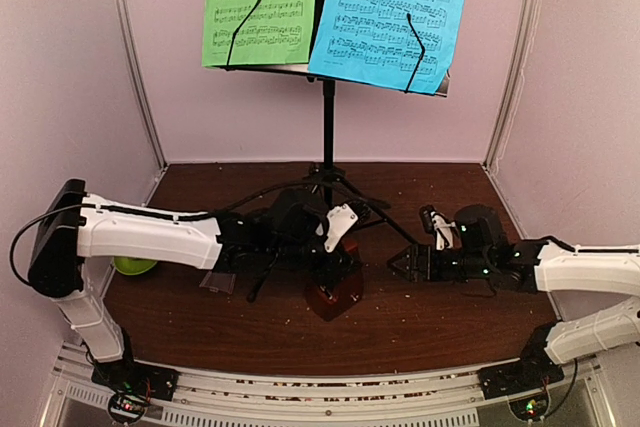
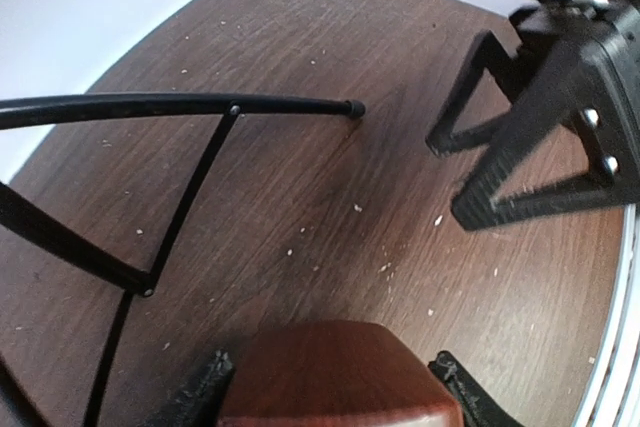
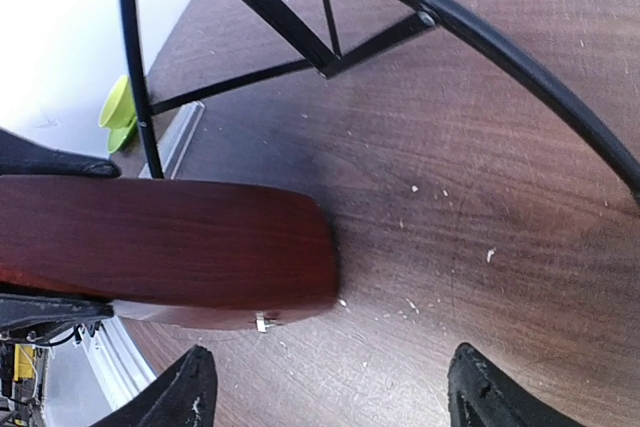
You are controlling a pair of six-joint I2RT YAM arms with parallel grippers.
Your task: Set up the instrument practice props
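The black tripod music stand [image 1: 327,117] stands at the back centre. A green sheet [image 1: 258,2] and a blue sheet [image 1: 388,12] of printed music rest on its desk under wire holders. My left gripper [image 1: 333,262] is shut on the dark red-brown metronome [image 1: 335,294], which is held up off the table in front of the stand's legs. In the left wrist view the metronome [image 2: 340,377] fills the gap between the fingers [image 2: 200,392]. My right gripper [image 1: 403,265] is open and empty, just right of the metronome [image 3: 170,247], facing it. It also shows in the left wrist view [image 2: 452,179].
A lime green cup and saucer [image 1: 135,266] sit at the left behind my left arm and show in the right wrist view [image 3: 118,112]. A clear flat piece [image 1: 217,282] lies under my left forearm. The stand's legs [image 2: 200,104] spread across the dark wood table [image 1: 430,317]. White walls close three sides.
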